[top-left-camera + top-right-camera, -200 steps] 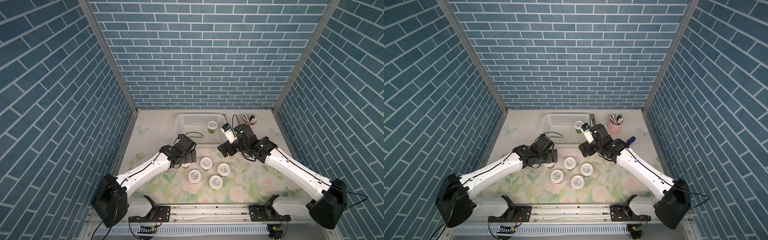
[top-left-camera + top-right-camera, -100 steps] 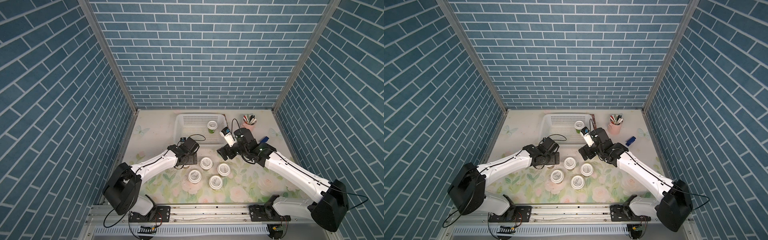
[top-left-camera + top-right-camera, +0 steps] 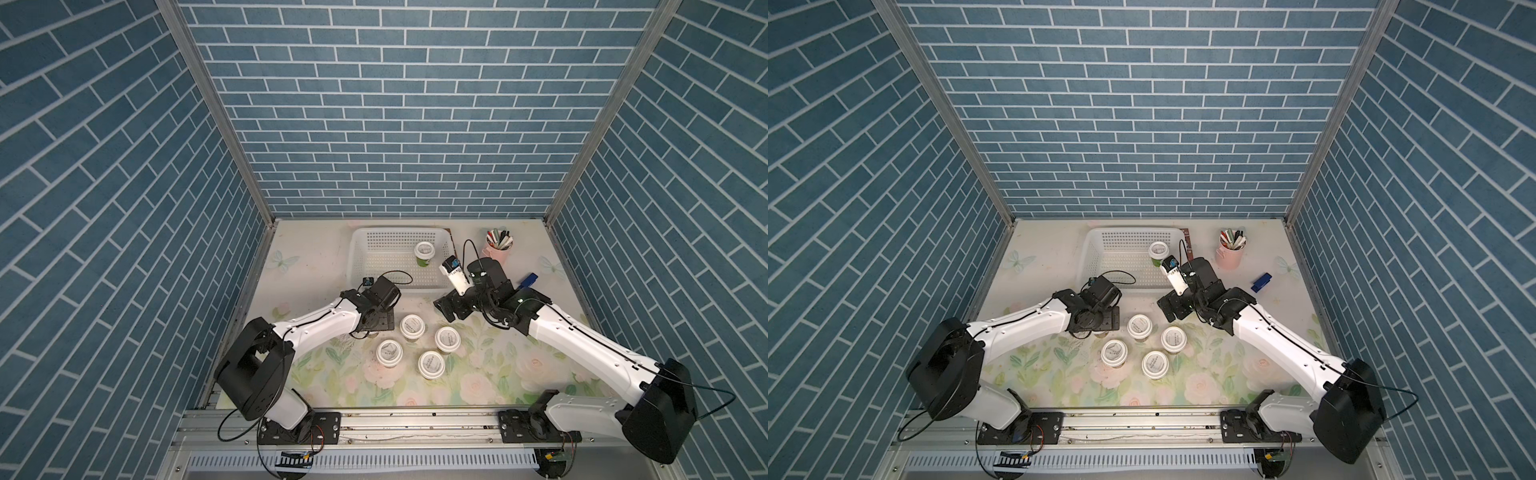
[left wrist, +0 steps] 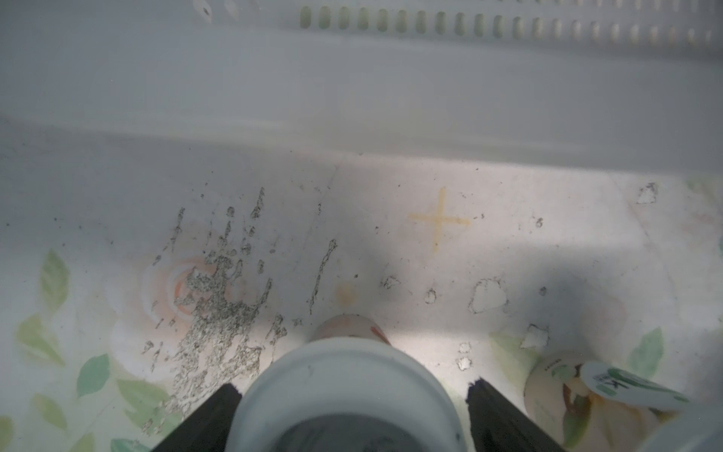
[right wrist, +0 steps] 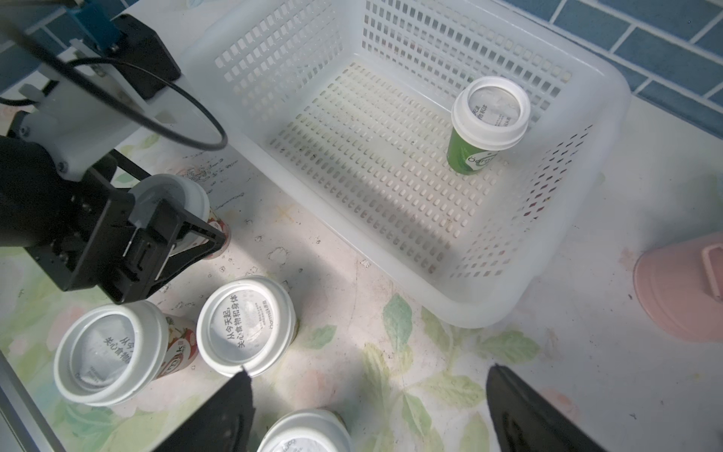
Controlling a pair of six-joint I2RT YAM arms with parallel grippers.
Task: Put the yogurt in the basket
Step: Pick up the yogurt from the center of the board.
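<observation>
L gripper (image 4: 352,385) has dropped over the last sec onto the yogurt cup (image 5: 187,199) nearest the basket (image 3: 353,257). Jaws wide, astride its lid, thin gap on one side, so prob. not clamped yet. R gripper (image 5: 367,370) is holding still by the basket, spread wide, empty, hovering near its front corner. One green-bodied cup (image 3: 424,253) stands upright inside; four more cups (image 3: 412,326) wait on the floral table (image 3: 478,374). So 2nd pick is starting, five to go.

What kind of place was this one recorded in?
Probably a staged robot data-collection booth, not a real kitchen: brick-print wall panels in an aluminium frame, a left arm and right arm bolted to a rail, and a floral-print tabletop.
</observation>
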